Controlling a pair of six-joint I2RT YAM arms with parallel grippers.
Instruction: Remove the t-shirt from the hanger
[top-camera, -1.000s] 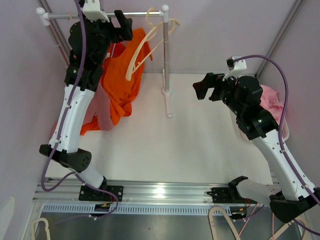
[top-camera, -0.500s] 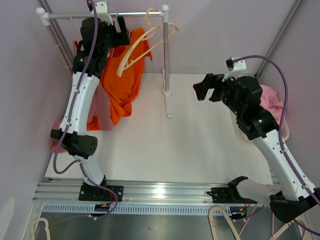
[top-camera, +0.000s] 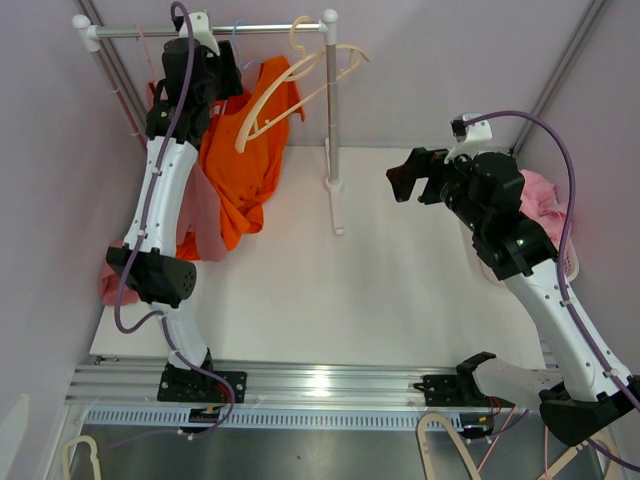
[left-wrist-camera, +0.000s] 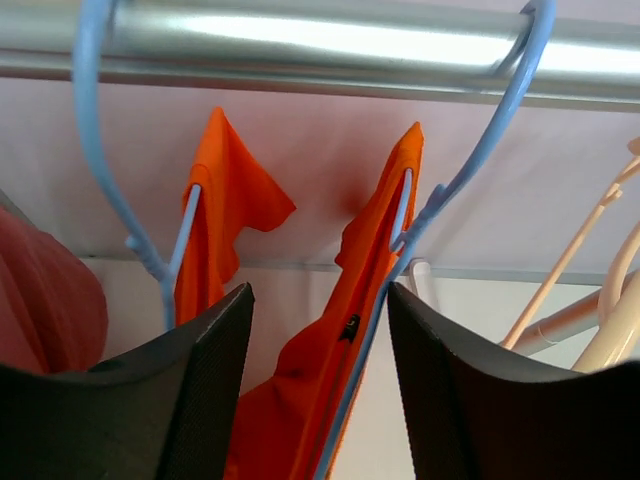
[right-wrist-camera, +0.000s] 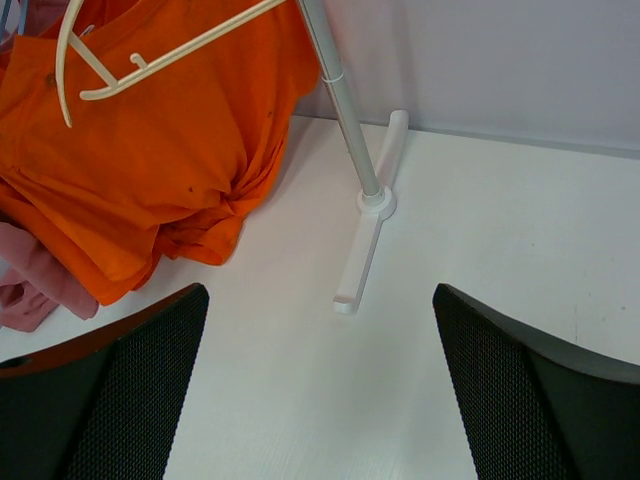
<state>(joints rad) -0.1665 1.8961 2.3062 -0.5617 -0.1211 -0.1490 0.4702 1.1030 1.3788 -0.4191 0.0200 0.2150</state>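
The left claw (left-wrist-camera: 318, 295) stands parted around the orange t-shirt (left-wrist-camera: 368, 245) on its blue hanger (left-wrist-camera: 470, 160). The right claw (right-wrist-camera: 320, 290) hangs open above the desk (right-wrist-camera: 520, 220).

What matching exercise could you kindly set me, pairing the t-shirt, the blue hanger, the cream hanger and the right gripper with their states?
Things:
1. t-shirt
2. blue hanger
3. cream hanger
4. right gripper

States:
A. open, above the table
B. bare, tilted in front of the t-shirt
C. orange, hanging below the rail
D. threaded through the t-shirt's shoulders

Pairs: 1-C, 2-D, 3-B, 4-A.
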